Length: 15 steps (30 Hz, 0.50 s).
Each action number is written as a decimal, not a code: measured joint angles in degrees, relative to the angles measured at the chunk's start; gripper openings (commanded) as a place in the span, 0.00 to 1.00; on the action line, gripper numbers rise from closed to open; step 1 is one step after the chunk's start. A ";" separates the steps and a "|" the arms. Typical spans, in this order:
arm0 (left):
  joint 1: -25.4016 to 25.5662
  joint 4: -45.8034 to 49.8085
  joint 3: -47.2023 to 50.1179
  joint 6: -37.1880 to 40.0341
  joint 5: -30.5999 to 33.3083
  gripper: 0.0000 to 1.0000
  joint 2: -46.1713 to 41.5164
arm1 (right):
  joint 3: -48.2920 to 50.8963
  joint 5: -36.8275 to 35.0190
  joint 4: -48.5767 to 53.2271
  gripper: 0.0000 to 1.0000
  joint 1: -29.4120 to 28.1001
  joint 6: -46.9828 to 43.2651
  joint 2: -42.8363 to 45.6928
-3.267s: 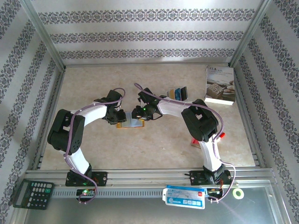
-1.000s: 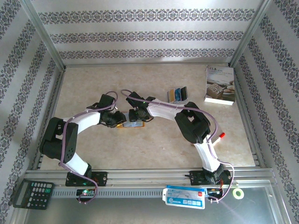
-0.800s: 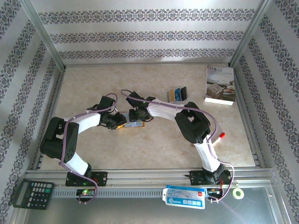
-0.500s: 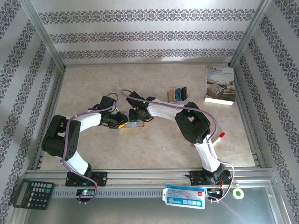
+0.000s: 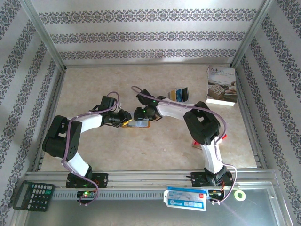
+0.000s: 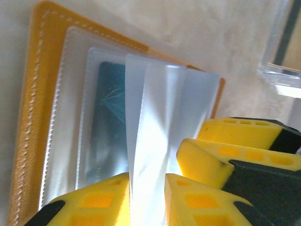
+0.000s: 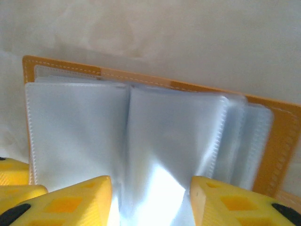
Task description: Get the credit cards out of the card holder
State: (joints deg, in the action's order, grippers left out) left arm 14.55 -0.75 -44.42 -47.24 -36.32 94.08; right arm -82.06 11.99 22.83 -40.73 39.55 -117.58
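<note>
The orange card holder [image 5: 137, 125] lies open on the table between both grippers. In the left wrist view its orange cover [image 6: 44, 117] carries clear sleeves, and one sleeve holds a dark teal card [image 6: 110, 117]. My left gripper [image 6: 146, 197] [image 5: 123, 119] is part open around a raised clear sleeve [image 6: 150, 141]. My right gripper [image 7: 150, 202] [image 5: 141, 116] stands open over the clear sleeves [image 7: 174, 136] from the other side, its yellow fingers [image 6: 221, 155] close beside the left ones. Three credit cards [image 5: 178, 94] lie fanned on the table, farther back and to the right.
A white book [image 5: 221, 86] lies at the back right by the frame post. A red-tipped object [image 5: 223, 137] sits by the right arm. On the near ledge are a calculator [image 5: 33, 195], a blue-white packet [image 5: 186, 197] and a tape roll [image 5: 240, 194].
The right gripper has opened wider. The left gripper is still part open around the sleeve, and the card holder sits a bit farther right.
</note>
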 measured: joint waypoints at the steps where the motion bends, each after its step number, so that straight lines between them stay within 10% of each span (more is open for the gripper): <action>1: 0.07 -1.64 0.26 -0.44 -0.85 0.26 0.00 | 0.96 0.90 -0.72 0.52 0.85 0.72 1.46; 15: 4.20 -11.26 -0.57 -4.04 -5.25 0.36 4.90 | 11.65 0.94 -8.94 0.52 4.42 4.50 17.18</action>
State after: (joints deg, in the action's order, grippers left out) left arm 18.74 -12.01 -44.99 -51.29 -41.56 98.98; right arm -70.41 12.93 13.89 -36.32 44.05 -100.40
